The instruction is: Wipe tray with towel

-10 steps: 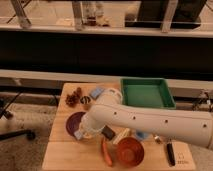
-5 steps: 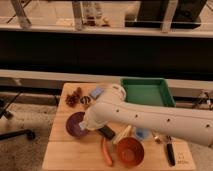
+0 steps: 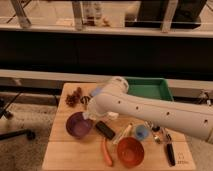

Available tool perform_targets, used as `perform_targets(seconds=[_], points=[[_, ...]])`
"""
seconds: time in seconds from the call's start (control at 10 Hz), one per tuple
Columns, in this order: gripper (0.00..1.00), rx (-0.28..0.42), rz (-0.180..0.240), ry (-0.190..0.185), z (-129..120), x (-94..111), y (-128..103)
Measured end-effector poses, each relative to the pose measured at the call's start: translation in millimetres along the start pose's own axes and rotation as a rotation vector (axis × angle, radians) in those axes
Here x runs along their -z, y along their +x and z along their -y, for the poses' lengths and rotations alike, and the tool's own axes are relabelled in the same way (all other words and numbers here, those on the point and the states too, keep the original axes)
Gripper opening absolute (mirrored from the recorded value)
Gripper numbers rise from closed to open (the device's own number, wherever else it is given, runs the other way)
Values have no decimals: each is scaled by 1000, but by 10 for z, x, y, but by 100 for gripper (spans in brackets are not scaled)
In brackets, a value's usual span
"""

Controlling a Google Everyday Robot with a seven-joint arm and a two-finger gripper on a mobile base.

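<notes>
Pale matt wood worktop [image 3: 60, 152]; smooth green plastic tray [image 3: 148, 89]; glossy purple bowl [image 3: 78, 124] and orange bowl [image 3: 130, 150]; white smooth-shelled arm [image 3: 150, 111], gripper hidden beneath.

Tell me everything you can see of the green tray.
The green tray is a shallow rectangular bin with raised walls and a rim, and looks like plastic. It sits flat and upright at the table's far right corner. Its inside, as far as it shows, looks bare; no towel is seen in it. The robot's white arm crosses in front and hides its near left part, so contact there cannot be judged. The claw hangs left of the tray, near the purple bowl, not over the tray.
</notes>
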Motion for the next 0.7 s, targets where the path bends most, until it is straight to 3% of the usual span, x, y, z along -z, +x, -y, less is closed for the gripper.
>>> perform_targets(seconds=[0.7], points=[[0,-98,-14,38,579,-168,422]])
